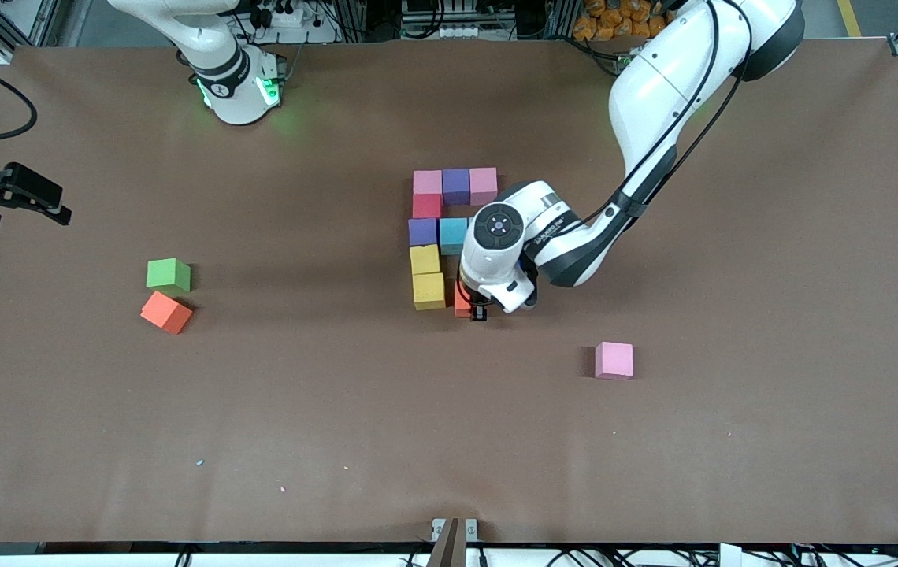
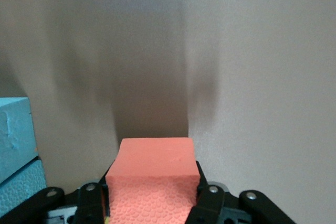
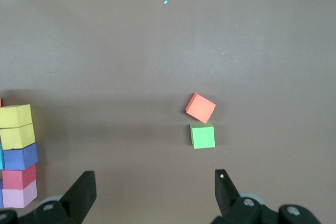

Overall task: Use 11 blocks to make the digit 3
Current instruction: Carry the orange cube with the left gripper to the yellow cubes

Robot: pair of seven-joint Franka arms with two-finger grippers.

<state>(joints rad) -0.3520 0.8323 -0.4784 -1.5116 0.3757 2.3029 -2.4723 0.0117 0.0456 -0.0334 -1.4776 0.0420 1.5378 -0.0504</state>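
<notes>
Gripping an orange-red block (image 2: 155, 179) between closed fingers, the left gripper (image 1: 478, 309) sets it down just beside the nearer yellow block (image 1: 428, 290), at the near end of the half-built 3 (image 1: 449, 236), where the last bar seems to begin. The next move likely calls for release, then the loose pink block (image 1: 614, 360). The right gripper (image 3: 155, 192) waits with jaws apart, over the table's right-arm end, above another orange block (image 1: 166, 312) and a green cube (image 1: 168, 274).
</notes>
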